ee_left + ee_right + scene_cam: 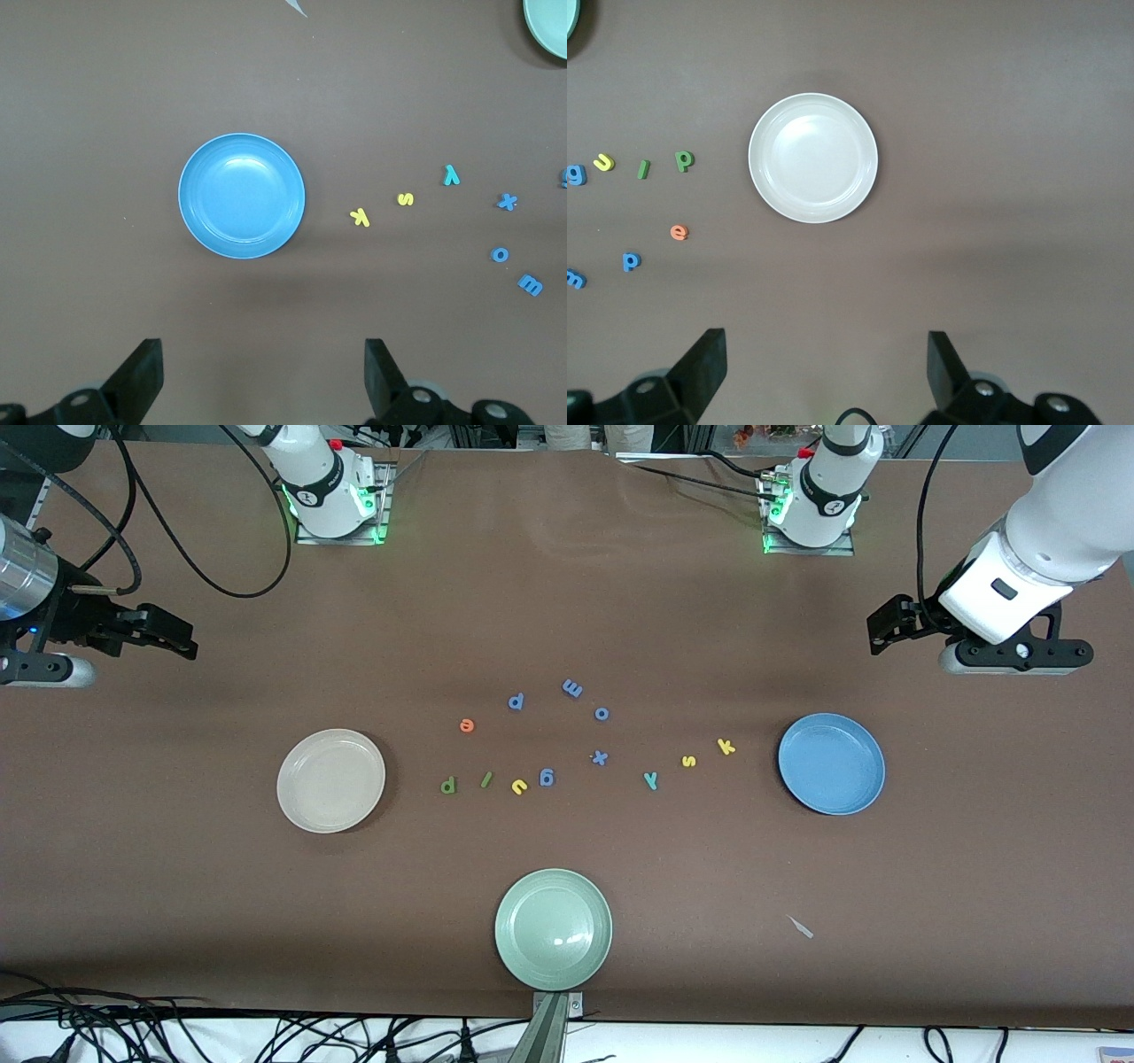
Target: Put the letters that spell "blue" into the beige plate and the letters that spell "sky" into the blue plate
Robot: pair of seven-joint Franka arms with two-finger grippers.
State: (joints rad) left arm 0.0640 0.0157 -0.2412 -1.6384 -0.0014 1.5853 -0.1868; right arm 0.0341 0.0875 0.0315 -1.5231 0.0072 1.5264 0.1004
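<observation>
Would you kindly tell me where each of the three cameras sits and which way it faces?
Front view: high across the table, facing both bases; sees the beige plate, blue plate, green plate, the letters, and the raised left gripper and right gripper.
Left wrist view: on the left wrist, looking down at the blue plate, k, s, y; its own open fingers show.
Right wrist view: on the right wrist, looking down at the beige plate, b, l, u, e; its own open fingers show.
Shared: both wrist views catch the green plate's edge and blue m.
</observation>
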